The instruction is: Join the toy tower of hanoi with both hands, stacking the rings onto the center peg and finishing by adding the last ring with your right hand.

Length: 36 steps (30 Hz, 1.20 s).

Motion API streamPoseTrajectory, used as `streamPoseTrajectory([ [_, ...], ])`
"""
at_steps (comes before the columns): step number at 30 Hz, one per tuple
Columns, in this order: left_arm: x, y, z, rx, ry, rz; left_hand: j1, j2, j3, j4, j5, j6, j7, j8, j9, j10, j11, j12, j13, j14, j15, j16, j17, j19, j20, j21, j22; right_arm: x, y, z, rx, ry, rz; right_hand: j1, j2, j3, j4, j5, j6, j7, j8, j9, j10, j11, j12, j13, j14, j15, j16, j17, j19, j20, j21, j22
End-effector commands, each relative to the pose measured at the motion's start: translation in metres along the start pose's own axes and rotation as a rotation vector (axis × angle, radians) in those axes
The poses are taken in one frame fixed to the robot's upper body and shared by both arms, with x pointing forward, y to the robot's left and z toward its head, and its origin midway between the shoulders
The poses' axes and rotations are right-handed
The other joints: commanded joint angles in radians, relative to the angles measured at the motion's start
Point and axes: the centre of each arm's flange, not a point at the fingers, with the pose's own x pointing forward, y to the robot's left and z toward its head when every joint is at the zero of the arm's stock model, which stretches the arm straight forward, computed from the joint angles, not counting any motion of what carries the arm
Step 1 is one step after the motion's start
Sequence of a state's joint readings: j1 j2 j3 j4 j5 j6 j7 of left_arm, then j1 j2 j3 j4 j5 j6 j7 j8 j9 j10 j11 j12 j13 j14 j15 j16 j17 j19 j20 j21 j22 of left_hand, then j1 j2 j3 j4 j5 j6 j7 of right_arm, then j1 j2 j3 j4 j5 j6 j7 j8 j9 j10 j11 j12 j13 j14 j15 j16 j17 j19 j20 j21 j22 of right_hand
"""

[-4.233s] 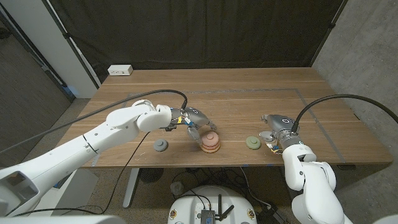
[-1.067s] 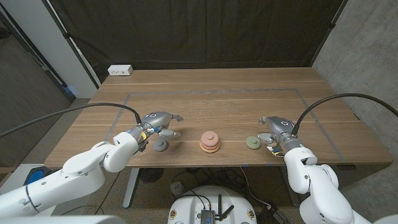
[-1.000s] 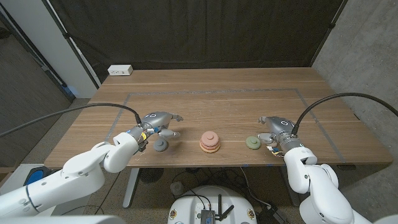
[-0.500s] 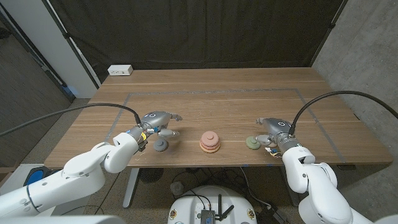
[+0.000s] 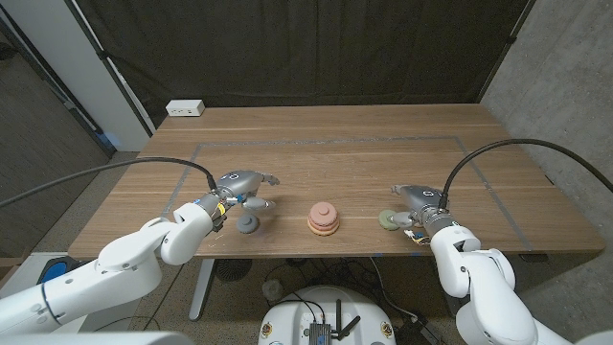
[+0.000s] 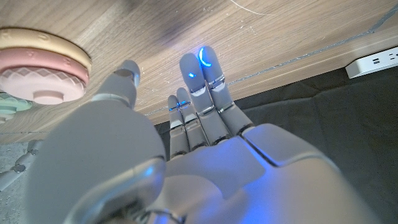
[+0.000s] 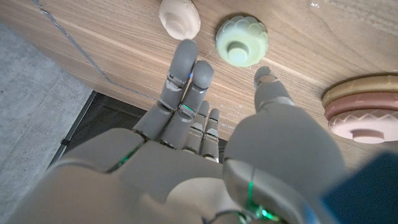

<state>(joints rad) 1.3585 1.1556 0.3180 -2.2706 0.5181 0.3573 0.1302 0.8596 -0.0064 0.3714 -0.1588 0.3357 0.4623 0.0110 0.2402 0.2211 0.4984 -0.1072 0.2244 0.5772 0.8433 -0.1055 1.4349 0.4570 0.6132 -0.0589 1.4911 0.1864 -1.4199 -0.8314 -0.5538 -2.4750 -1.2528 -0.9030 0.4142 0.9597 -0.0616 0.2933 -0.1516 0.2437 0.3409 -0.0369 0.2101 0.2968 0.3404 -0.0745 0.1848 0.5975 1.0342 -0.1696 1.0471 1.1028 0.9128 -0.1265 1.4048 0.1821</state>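
The toy tower (image 5: 323,218) stands at the table's front middle, two pink pieces on a tan one, with a knob on top; it also shows as the stack (image 6: 40,65) and the stack (image 7: 365,109). A grey ring (image 5: 248,225) lies to its left, and my left hand (image 5: 239,185) hovers just behind it, fingers apart and holding nothing; the same hand (image 6: 186,143) has its fingers stretched out. A green ring (image 5: 389,219) lies right of the tower. My right hand (image 5: 419,201) is beside it, open, with the fingers (image 7: 186,68) and thumb spread near the green ring (image 7: 242,40).
A small cream piece (image 7: 180,17) lies beyond the green ring, near the table's front edge. A white power strip (image 5: 185,108) sits at the far left corner. A taped rectangle (image 5: 326,142) marks the work area. A dark curtain hangs behind the table.
My left hand has drawn back from the tower to the grey ring and then stayed still. My right hand has crept left, closer to the green ring.
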Motion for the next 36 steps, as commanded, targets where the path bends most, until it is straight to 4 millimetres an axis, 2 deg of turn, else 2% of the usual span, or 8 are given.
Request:
streamPoseTrajectory([
  [1,0.001,0.001,-0.001,0.004,0.004,-0.002,0.002,0.012,0.009,0.002,0.006,0.012,0.001,-0.003,0.003,0.011,0.005,0.001,0.004,0.007,-0.113,0.001,0.003,0.011,-0.114,0.006,0.0,0.003,0.005,0.005,-0.029,0.002,0.042,0.002,-0.009,-0.008,0.0,-0.003,-0.008,0.006,0.0,0.0,-0.013,0.0,0.001,-0.002,-0.009,-0.048,-0.007,-0.007,-0.006,-0.088,-0.004,0.003],
  [7,0.001,0.001,-0.001,0.006,0.005,-0.004,0.001,0.015,0.012,0.002,0.007,0.012,0.002,-0.004,0.003,0.014,0.007,0.001,0.005,0.008,-0.113,0.0,0.004,0.01,-0.113,0.005,0.0,0.005,0.007,0.005,-0.026,0.007,0.054,0.007,-0.006,-0.018,0.0,-0.009,-0.026,0.004,-0.002,-0.002,-0.016,0.001,0.008,-0.009,-0.02,-0.048,-0.008,-0.025,-0.011,-0.089,-0.002,0.005],
  [10,0.002,0.001,0.0,0.007,0.003,-0.002,0.0,0.017,0.014,0.001,0.008,0.013,0.001,-0.005,0.003,0.014,0.005,0.0,0.006,0.008,-0.113,0.001,0.006,0.011,-0.114,0.005,0.0,0.006,0.009,0.006,-0.024,0.012,0.067,0.01,-0.003,-0.022,0.001,-0.012,-0.039,0.018,-0.004,-0.005,-0.014,0.004,0.01,-0.013,-0.018,-0.048,0.0,-0.027,-0.012,-0.089,0.0,0.005],
  [14,0.002,0.002,0.0,0.005,0.001,0.0,-0.001,0.018,0.015,0.0,0.009,0.012,0.0,-0.006,0.004,0.014,0.003,0.0,0.007,0.009,-0.113,0.002,0.008,0.011,-0.113,0.004,0.0,0.008,0.01,0.006,-0.027,0.019,0.074,0.012,-0.002,-0.024,0.001,-0.013,-0.05,0.019,-0.007,-0.007,-0.014,0.006,0.011,-0.015,-0.023,-0.048,-0.002,-0.032,-0.014,-0.089,0.0,0.005],
  [22,0.004,0.0,0.0,0.001,0.0,-0.008,-0.004,0.02,0.019,-0.001,0.01,0.014,0.003,-0.009,0.005,0.012,0.003,-0.003,0.009,0.006,-0.113,-0.002,0.008,0.013,-0.112,0.004,0.0,0.012,0.015,0.006,-0.027,0.026,0.084,0.013,0.001,-0.027,0.001,-0.014,-0.043,0.006,-0.002,-0.008,-0.015,0.006,0.012,-0.017,-0.025,-0.047,-0.001,-0.038,-0.016,-0.089,0.001,0.005],
  [26,0.004,-0.001,0.001,0.0,-0.001,-0.012,-0.005,0.021,0.02,-0.001,0.01,0.014,0.002,-0.01,0.005,0.014,0.004,-0.003,0.009,0.007,-0.113,-0.001,0.009,0.014,-0.113,0.004,0.0,0.015,0.017,0.006,-0.027,0.028,0.095,0.017,0.004,-0.029,0.001,-0.014,-0.025,0.011,0.008,-0.006,-0.009,0.006,0.015,-0.019,-0.025,-0.048,0.004,-0.042,-0.018,-0.089,0.002,0.006],
  [36,0.006,-0.002,0.002,-0.005,-0.003,-0.018,-0.007,0.023,0.024,-0.002,0.012,0.015,0.005,-0.012,0.006,0.016,0.007,-0.005,0.009,0.008,-0.113,0.0,0.012,0.013,-0.113,0.003,0.0,0.02,0.022,0.004,-0.019,0.04,0.116,0.021,0.01,-0.034,0.002,-0.014,-0.022,0.016,0.013,-0.004,0.0,0.01,0.019,-0.021,-0.028,-0.048,0.01,-0.051,-0.018,-0.089,0.006,0.006],
])
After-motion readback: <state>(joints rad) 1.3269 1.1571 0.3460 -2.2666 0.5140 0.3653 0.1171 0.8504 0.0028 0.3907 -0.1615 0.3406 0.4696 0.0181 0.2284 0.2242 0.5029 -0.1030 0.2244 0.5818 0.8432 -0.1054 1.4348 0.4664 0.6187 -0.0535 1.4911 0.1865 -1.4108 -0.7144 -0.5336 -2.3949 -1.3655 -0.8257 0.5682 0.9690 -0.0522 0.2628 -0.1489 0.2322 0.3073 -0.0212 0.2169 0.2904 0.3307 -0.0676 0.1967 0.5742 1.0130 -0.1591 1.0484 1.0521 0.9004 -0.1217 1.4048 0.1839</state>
